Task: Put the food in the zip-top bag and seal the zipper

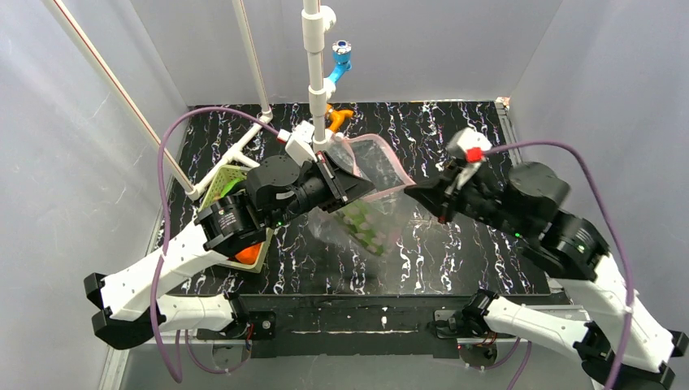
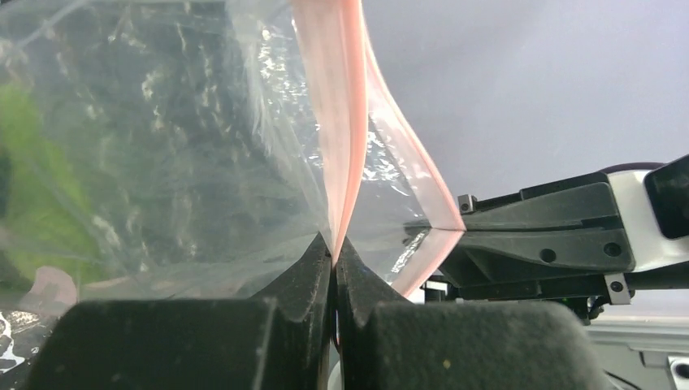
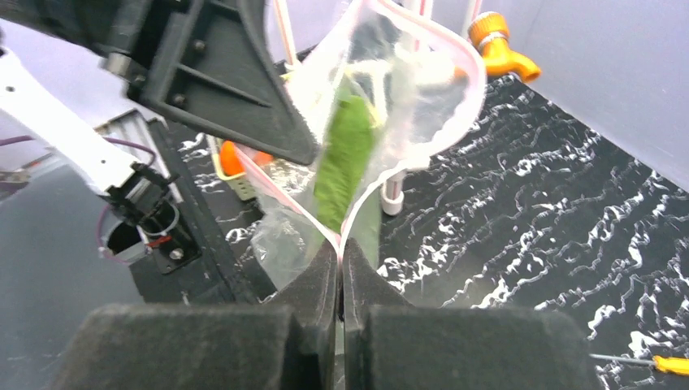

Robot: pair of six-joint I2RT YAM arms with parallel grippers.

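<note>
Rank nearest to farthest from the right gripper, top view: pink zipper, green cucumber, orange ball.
1. zipper: pinched in the right gripper.
2. green cucumber: inside the zip-top bag, just left of the gripper.
3. orange ball: far left, in the basket.

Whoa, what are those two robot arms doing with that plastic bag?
The left gripper and the right gripper each pinch the pink zipper of the clear zip-top bag, holding it up between them. A green cucumber is inside. The mouth gapes open, not yet sealed. An orange ball sits in the basket.
</note>
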